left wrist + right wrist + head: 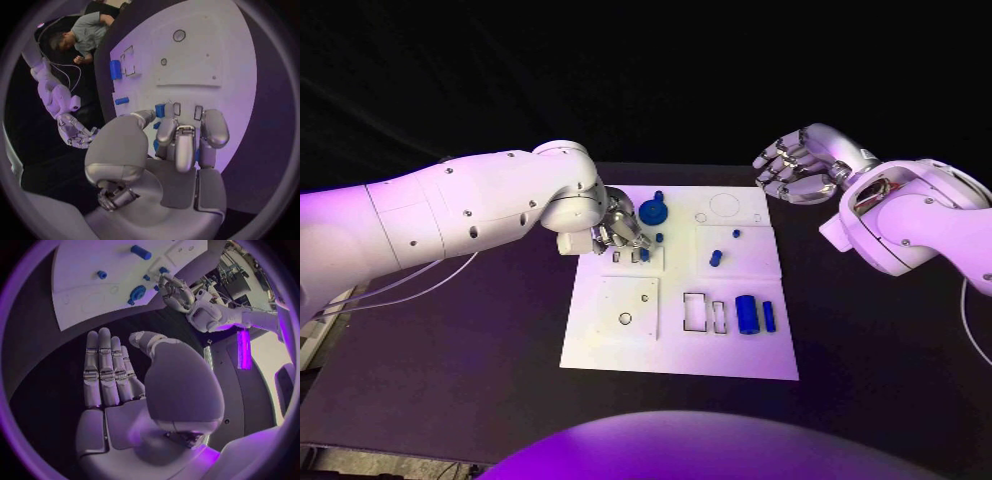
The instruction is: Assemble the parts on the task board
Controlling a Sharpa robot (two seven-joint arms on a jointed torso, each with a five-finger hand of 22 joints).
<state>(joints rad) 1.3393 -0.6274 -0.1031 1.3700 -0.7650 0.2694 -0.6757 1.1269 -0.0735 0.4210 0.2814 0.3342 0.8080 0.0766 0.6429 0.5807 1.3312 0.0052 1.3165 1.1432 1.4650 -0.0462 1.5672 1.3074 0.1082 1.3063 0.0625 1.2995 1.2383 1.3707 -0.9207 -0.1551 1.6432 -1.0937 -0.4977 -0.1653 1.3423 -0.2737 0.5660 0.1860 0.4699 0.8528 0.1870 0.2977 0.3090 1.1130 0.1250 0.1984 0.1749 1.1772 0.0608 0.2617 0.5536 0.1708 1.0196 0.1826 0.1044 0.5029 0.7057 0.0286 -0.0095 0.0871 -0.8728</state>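
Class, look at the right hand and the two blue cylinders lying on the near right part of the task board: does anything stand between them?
Nothing visible does. The right hand hovers open beyond the task board's far right corner; only bare board and one small blue peg, off to the side, lie before the blue cylinders.

The task board [625, 345] is looking like smooth matt white plastic, lying on the matt black worktop [444, 370]. The blue parts [746, 314] on it are showing a slightly glossy plastic. Each robot hand [134, 385] is gleaming as brushed silver metal.
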